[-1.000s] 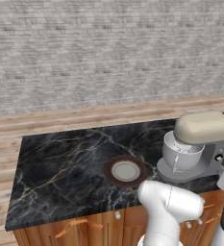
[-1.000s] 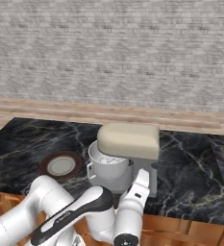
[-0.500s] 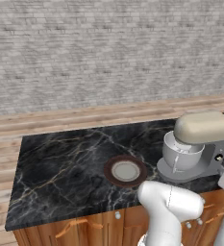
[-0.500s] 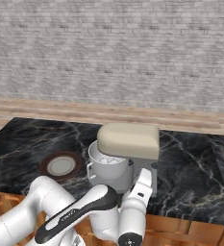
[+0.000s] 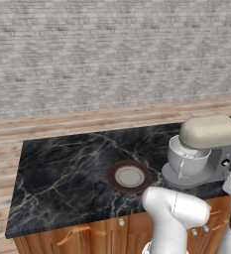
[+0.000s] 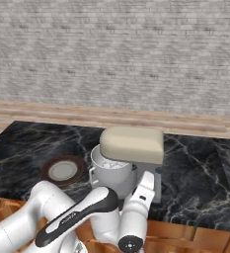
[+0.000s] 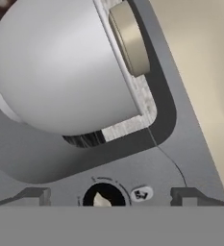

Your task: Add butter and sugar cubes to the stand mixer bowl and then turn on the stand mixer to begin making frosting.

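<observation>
In my hand view, the light grey-white deep round mixer bowl (image 7: pixel 60 67) ran off the top and left edges, its inside hidden. The grey stand mixer with beige-cream head (image 7: pixel 200 72) was cut off at right. My own white arm hid the mixer's base front in the right base view (image 6: pixel 136 148). Contents of the bowl (image 5: pixel 186 159) too small to tell.
</observation>
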Motion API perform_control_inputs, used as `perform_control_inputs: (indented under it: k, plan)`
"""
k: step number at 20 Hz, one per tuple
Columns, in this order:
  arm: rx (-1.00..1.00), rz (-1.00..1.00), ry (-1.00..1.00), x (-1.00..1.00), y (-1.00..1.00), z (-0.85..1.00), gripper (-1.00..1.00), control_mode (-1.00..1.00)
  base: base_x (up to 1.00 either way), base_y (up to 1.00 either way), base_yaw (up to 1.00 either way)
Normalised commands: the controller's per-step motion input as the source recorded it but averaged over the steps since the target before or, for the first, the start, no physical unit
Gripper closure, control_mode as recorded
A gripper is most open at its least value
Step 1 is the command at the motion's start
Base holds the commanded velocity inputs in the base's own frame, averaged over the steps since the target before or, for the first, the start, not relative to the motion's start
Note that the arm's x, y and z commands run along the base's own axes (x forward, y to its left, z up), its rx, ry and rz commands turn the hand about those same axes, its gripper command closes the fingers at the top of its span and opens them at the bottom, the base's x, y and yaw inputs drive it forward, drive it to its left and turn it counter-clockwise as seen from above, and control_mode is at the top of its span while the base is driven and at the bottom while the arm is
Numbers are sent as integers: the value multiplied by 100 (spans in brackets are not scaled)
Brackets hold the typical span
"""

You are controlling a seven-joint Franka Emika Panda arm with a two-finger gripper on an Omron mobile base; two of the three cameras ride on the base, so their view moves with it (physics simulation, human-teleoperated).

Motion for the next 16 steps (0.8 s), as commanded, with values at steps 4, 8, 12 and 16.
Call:
perform_control_inputs:
  k: [4,8,12,16]
  plan:
    - [0,0,0,25,6,0,-100,-100,0,0,0]
    - [0,0,0,5,-3,0,-100,-100,0,0,0]
    - [0,0,-2,0,-14,0,-100,-100,0,0,0]
    - [0,0,-2,0,-13,0,-100,-100,0,0,0]
